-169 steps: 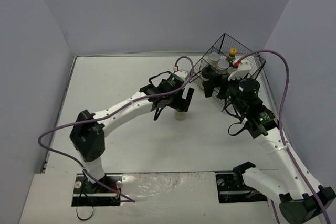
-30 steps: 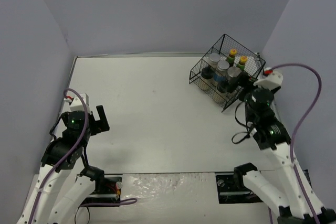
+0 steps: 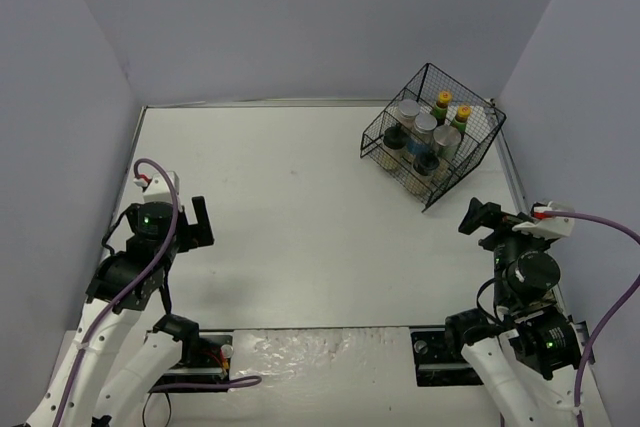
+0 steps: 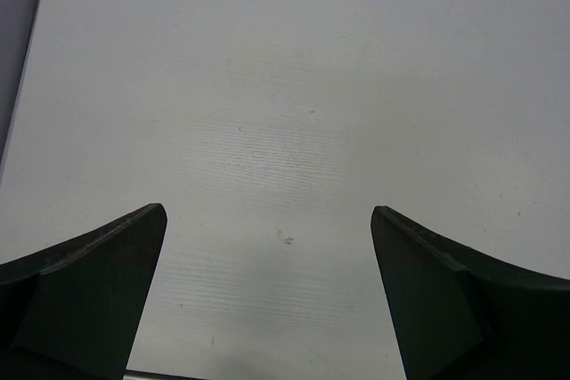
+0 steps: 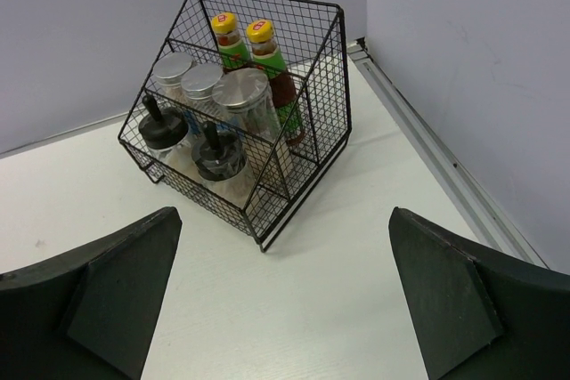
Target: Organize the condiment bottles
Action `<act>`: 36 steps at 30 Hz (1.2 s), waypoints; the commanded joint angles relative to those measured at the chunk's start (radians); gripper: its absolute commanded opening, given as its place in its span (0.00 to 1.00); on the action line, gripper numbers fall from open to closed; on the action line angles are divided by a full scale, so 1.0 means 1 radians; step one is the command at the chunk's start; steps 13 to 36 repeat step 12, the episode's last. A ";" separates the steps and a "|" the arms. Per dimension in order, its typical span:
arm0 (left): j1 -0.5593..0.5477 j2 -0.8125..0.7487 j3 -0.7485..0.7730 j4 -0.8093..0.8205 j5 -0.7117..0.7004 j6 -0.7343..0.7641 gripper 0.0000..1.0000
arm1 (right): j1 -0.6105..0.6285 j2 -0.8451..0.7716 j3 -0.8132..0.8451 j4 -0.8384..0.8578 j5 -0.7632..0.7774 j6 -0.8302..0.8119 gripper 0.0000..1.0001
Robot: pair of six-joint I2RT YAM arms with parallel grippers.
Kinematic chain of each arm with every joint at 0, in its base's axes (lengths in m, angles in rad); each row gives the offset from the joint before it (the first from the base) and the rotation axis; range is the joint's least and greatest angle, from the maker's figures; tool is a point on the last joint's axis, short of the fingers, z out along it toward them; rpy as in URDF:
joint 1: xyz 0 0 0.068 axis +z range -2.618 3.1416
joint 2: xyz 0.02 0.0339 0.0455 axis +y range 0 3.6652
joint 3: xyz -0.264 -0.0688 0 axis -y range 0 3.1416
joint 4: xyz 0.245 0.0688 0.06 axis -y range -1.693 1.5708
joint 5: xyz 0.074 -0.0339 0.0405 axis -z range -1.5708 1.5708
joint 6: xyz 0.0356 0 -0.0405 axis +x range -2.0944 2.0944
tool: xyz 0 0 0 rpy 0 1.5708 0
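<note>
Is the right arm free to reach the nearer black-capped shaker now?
Likely yes: its fingers stand open, bare table lies between them and the basket, and the shaker sits in front under a seemingly open top.

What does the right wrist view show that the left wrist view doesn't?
Only the right wrist view: the wire basket holding two yellow-capped sauce bottles, three silver-lidded jars and two black-capped shakers, near the corner walls. Only the left wrist view: nothing extra, just table. Both: white tabletop and the camera's own fingers, left gripper and right gripper, open and holding nothing.
</note>
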 commanded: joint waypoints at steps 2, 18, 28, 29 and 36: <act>-0.001 0.021 0.015 0.065 0.016 0.012 0.97 | -0.004 0.015 0.009 0.047 -0.036 -0.014 1.00; -0.001 0.014 0.014 0.065 0.019 0.013 0.97 | -0.004 0.018 0.010 0.046 -0.047 -0.013 1.00; -0.001 0.014 0.014 0.065 0.019 0.013 0.97 | -0.004 0.018 0.010 0.046 -0.047 -0.013 1.00; -0.001 0.014 0.014 0.065 0.019 0.013 0.97 | -0.004 0.018 0.010 0.046 -0.047 -0.013 1.00; -0.001 0.014 0.014 0.065 0.019 0.013 0.97 | -0.004 0.018 0.010 0.046 -0.047 -0.013 1.00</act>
